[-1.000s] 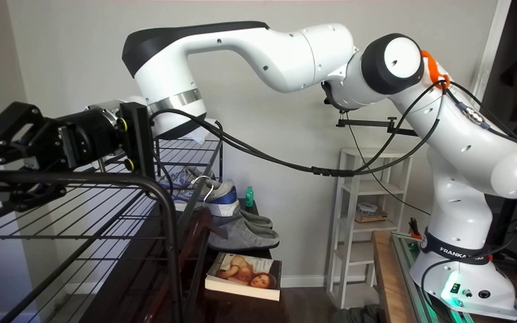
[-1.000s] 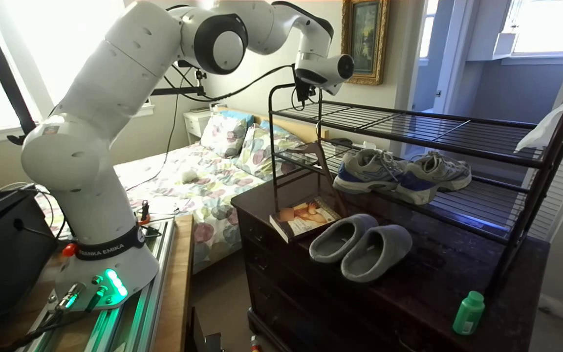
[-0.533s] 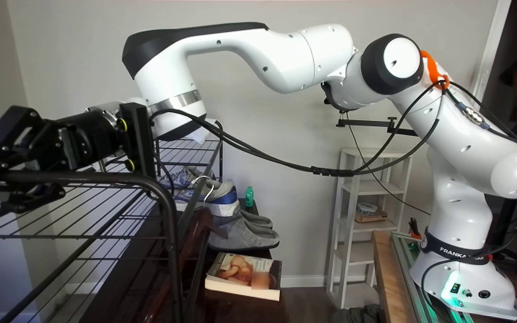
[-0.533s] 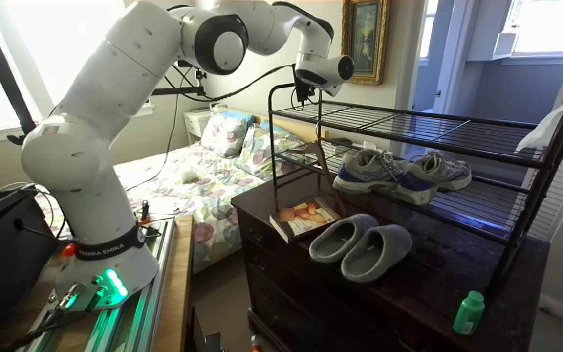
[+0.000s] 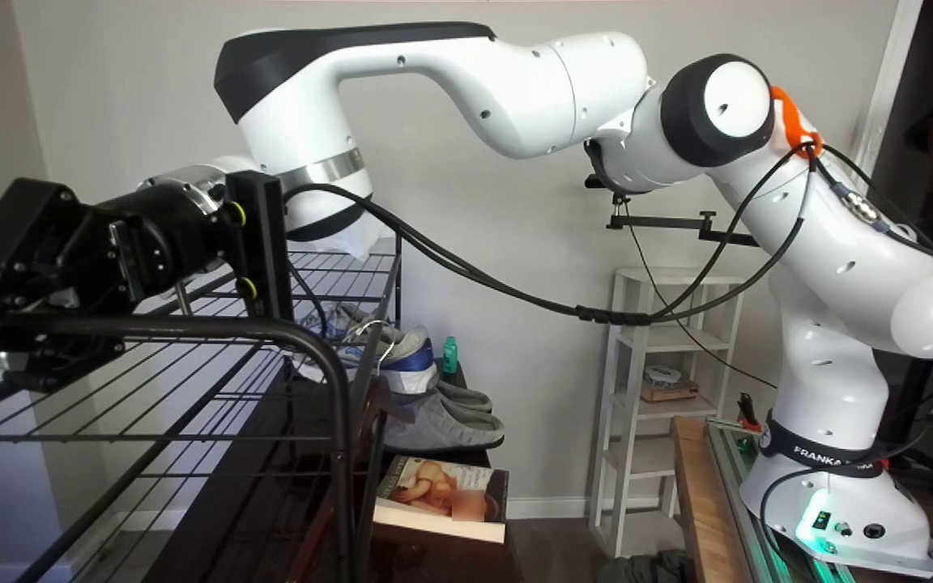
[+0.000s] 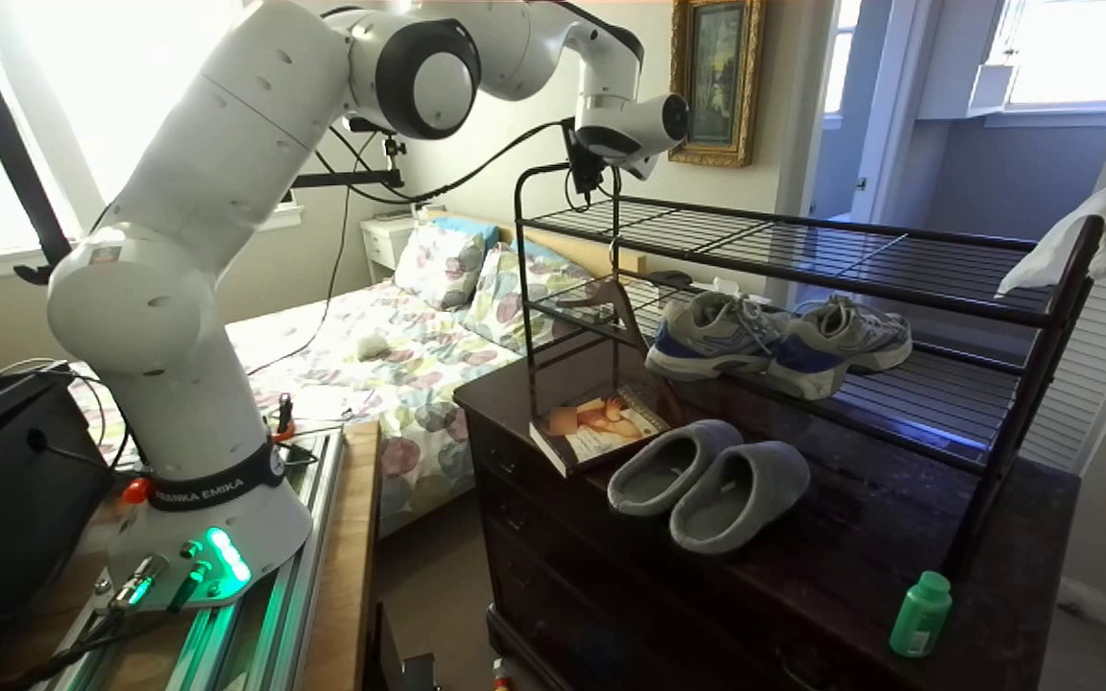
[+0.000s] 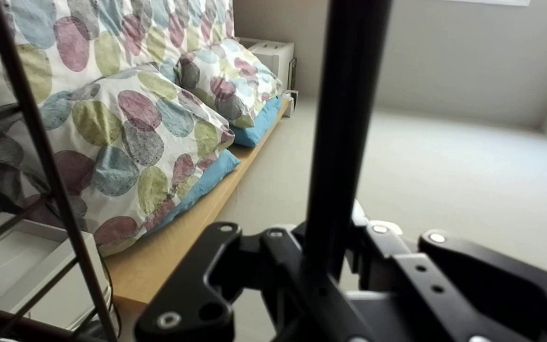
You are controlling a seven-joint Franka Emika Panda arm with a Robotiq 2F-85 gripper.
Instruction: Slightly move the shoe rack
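Gripping end rail (image 7: 342, 104) of rack (image 6: 783, 268) with tool (image 7: 329, 237). Noted sneakers (image 6: 807, 355) on lower shelf (image 6: 937, 398); slippers (image 6: 745, 494), book (image 6: 601, 427) and bottle (image 6: 920, 616) on dresser (image 6: 841, 547) below.

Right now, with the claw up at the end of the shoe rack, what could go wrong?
The running shoes sit right at the front edge of the shoe rack, so a sudden tug might tip them off. The wooden hanger hanging on it could swing, or maybe slip off, if the claw jerks.
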